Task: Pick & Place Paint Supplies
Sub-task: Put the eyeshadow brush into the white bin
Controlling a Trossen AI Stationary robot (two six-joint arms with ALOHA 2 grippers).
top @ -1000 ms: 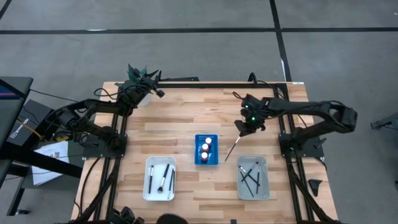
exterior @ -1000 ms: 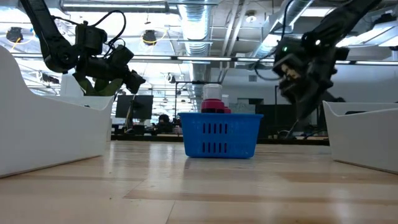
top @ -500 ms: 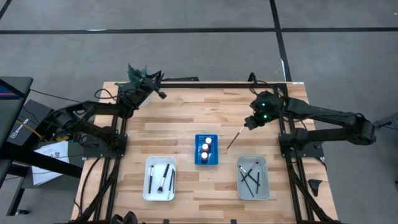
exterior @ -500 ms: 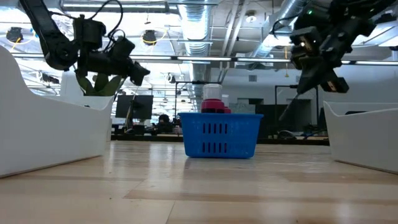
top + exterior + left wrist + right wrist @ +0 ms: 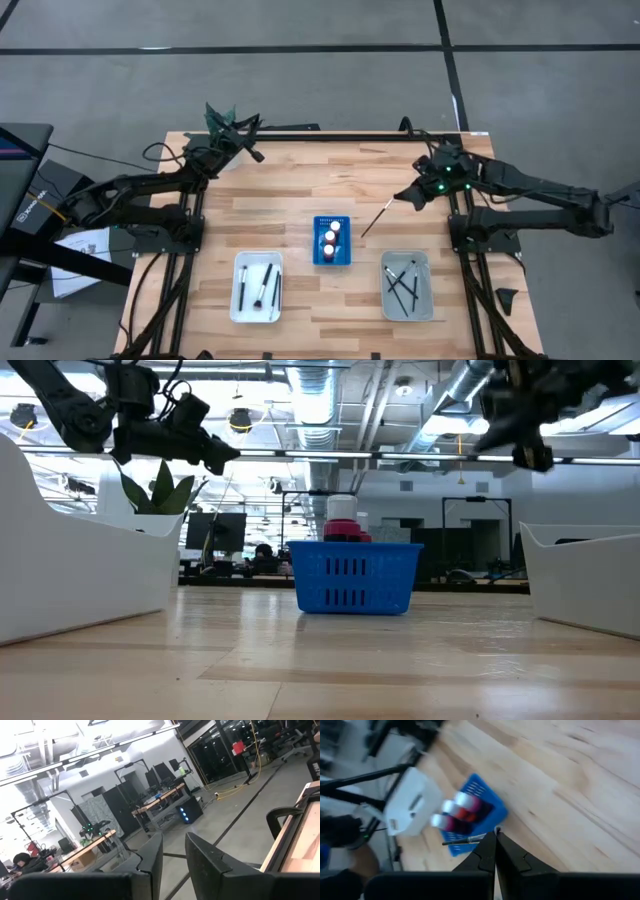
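Observation:
My right gripper (image 5: 409, 197) hangs above the table's right half, shut on a thin dark brush (image 5: 377, 218) that slants toward the blue rack (image 5: 332, 241). The rack holds red paint bottles (image 5: 329, 238) with white caps. More brushes lie in the white tray (image 5: 256, 287) and the grey tray (image 5: 407, 285). My left gripper (image 5: 250, 152) waits over the far left corner, raised and open on nothing, facing the room in its wrist view (image 5: 173, 857). The low view shows the right gripper (image 5: 528, 452) high up, but not the brush. My right gripper pinches the brush near one end (image 5: 484, 837) between its two shut fingertips (image 5: 489, 845). The brush lies across the fingers and sticks out to one side. It is lifted clear of the table, its free end (image 5: 364, 232) toward the blue rack.
The blue rack (image 5: 476, 815) stands mid-table toward the near edge, with the white tray on its left and the grey tray on its right along that edge. A green plant (image 5: 222, 119) stands at the far left corner. Bare wood (image 5: 300, 190) lies between the arms.
My right gripper has risen and drawn back toward the table's right edge, tipping more level, still shut on the brush. The brush has gone up with it and out of the low view. My left gripper has climbed a little.

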